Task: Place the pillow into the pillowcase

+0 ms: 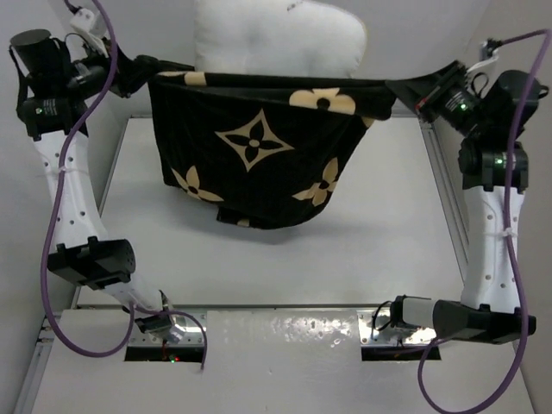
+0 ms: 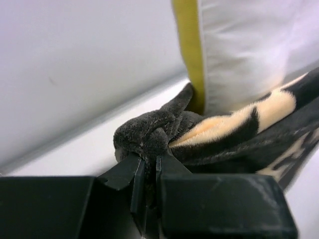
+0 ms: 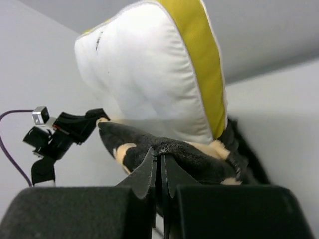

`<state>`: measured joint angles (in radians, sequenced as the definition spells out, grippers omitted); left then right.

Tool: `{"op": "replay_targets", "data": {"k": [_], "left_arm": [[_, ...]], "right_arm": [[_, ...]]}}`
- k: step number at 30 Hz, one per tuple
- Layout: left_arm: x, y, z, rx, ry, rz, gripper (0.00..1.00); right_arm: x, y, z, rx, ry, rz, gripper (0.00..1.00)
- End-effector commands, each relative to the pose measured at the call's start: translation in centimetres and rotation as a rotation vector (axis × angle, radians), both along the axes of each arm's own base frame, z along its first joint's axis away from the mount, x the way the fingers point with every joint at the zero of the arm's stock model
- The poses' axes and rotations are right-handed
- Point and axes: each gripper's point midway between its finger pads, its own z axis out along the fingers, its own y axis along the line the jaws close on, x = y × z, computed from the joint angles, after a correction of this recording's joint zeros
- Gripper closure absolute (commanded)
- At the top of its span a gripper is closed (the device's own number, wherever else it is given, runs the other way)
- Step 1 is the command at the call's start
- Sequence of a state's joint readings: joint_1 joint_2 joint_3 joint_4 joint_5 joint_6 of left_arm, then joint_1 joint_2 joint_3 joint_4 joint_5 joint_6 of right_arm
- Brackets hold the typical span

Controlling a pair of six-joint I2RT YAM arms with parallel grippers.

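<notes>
The black pillowcase (image 1: 259,151) with tan flower prints hangs stretched between my two grippers above the table. My left gripper (image 1: 142,71) is shut on its left top corner, seen in the left wrist view (image 2: 149,162) as bunched black velvet (image 2: 149,132). My right gripper (image 1: 405,90) is shut on its right top corner; in the right wrist view (image 3: 160,162) the fabric edge (image 3: 189,152) runs between the jaws. The cream pillow (image 1: 276,36) with its yellow edge band (image 3: 199,59) stands behind the pillowcase's top edge; its lower part is hidden by the fabric.
The white table (image 1: 259,259) lies under the hanging case. Metal rails (image 1: 444,181) run along the table's sides. A white wall (image 2: 75,59) stands close behind the pillow. Purple cables (image 1: 60,181) run along both arms.
</notes>
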<state>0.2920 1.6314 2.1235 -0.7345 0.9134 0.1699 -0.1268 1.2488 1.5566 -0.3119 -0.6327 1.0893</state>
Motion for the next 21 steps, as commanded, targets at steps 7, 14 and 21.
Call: {"op": "replay_targets", "data": {"k": [7,14,21], "left_arm": [[-7.2,0.2,19.3,-0.062,-0.603,0.029,1.00],[-8.4,0.4,24.0,-0.078,-0.743,0.046,1.00],[-5.4,-1.9,17.5,-0.118,-0.592,-0.015,1.00]], "right_arm": [[-1.8,-2.8,15.3,-0.087,-0.424,-0.143,1.00],[-3.0,-3.0,17.5,-0.125,-0.508,-0.201,1.00],[-2.2,-3.6,8.1,-0.235,-0.354,-0.271,1.00]]}}
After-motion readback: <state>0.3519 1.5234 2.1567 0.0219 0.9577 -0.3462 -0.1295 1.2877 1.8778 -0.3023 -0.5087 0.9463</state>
